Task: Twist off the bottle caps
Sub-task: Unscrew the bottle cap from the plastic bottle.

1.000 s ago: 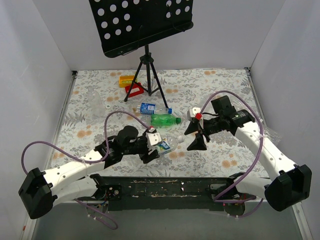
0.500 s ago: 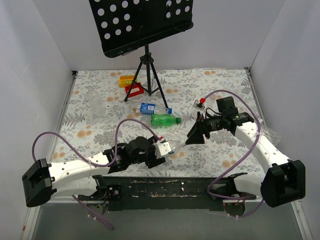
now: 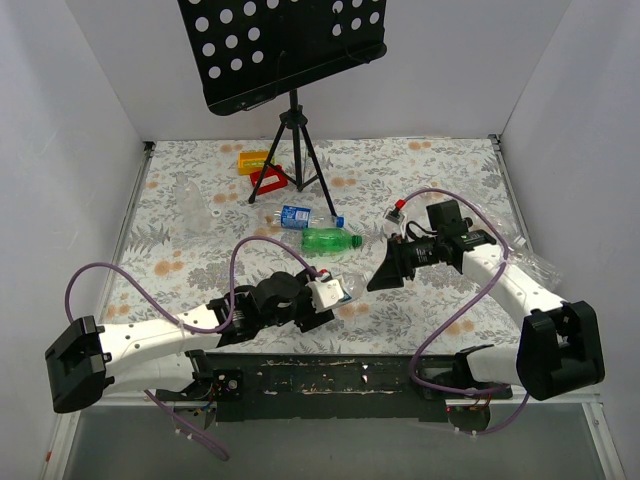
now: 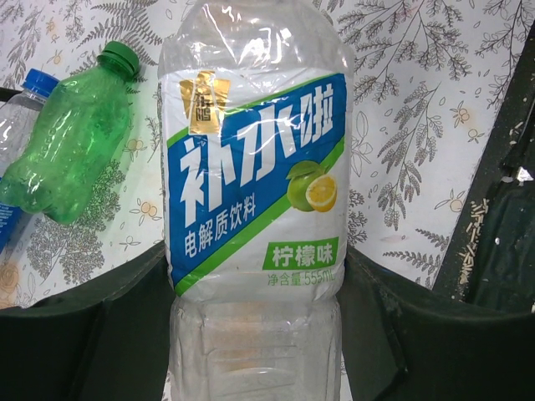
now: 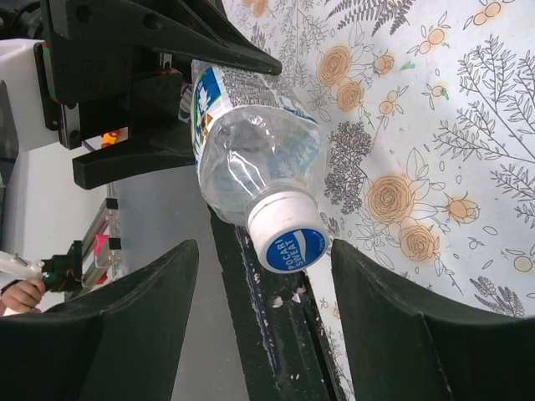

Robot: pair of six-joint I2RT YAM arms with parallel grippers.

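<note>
My left gripper (image 3: 322,295) (image 4: 255,334) is shut on a clear bottle (image 3: 334,290) (image 4: 255,167) with a blue-white label, its fingers (image 4: 125,326) pressed against the bottle's lower sides. The bottle's white cap (image 5: 291,234), blue on top, points at my right gripper (image 3: 378,280) (image 5: 263,251). That gripper is open, with one jaw on each side of the cap and a gap on both sides. A green bottle (image 3: 330,240) (image 4: 71,142) with a green cap (image 4: 119,57) lies on the cloth behind. A blue-capped bottle (image 3: 300,215) lies beyond it.
A black tripod stand (image 3: 295,150) with a perforated tray stands at the back. Red and yellow blocks (image 3: 262,170) lie beside its legs. A clear bottle (image 3: 190,200) lies at the far left. The metal base rail (image 3: 330,375) runs along the near edge.
My left arm moved the held bottle a little to the right, then stayed still. My right gripper moved left and down to the bottle's cap, and its jaws narrowed a little.
</note>
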